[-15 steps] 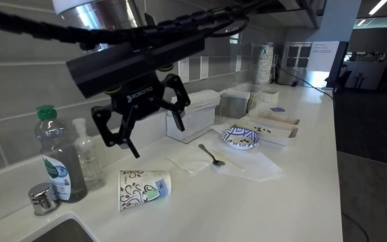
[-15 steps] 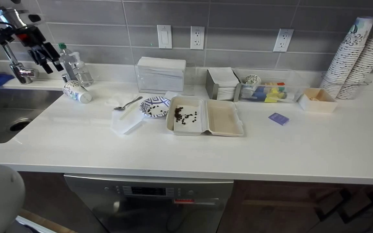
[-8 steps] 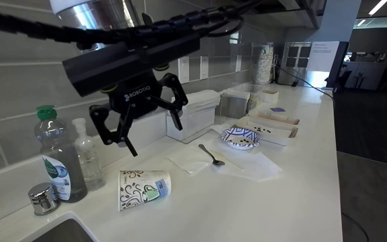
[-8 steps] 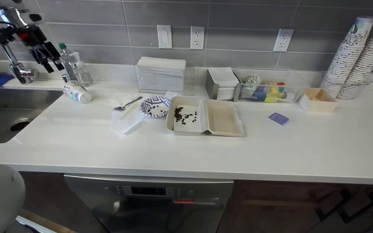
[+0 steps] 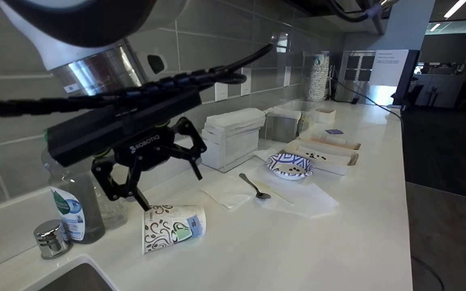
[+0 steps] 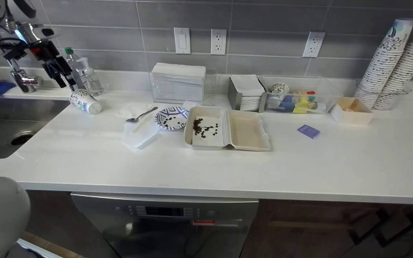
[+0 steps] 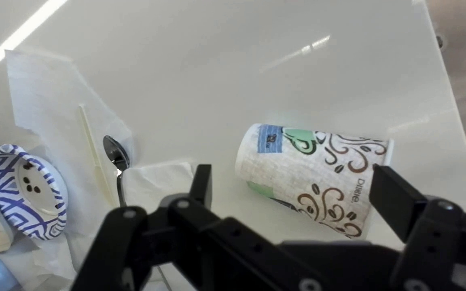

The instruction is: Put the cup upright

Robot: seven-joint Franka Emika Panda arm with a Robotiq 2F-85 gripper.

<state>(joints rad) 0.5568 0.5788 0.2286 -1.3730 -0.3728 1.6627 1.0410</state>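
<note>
Lying on its side on the smooth counter [image 5: 297,250] near the sink [image 6: 16,111]: one tapered, scroll-printed paper cup [image 7: 318,182]. Above it, one black two-fingered gripper [image 5: 174,193], jaws spread; contact cannot be determined. Noted: two clear bottles [image 6: 92,81], one metal spoon [image 5: 257,191], one round bowl [image 5: 293,158].

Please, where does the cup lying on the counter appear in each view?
In an exterior view: cup low, left of centre, left of the spoon.
In an exterior view: cup in left third, left of the spoon.
Wrist view: cup right of centre, right of the spoon.
Shared landmark: the spoon.
</note>
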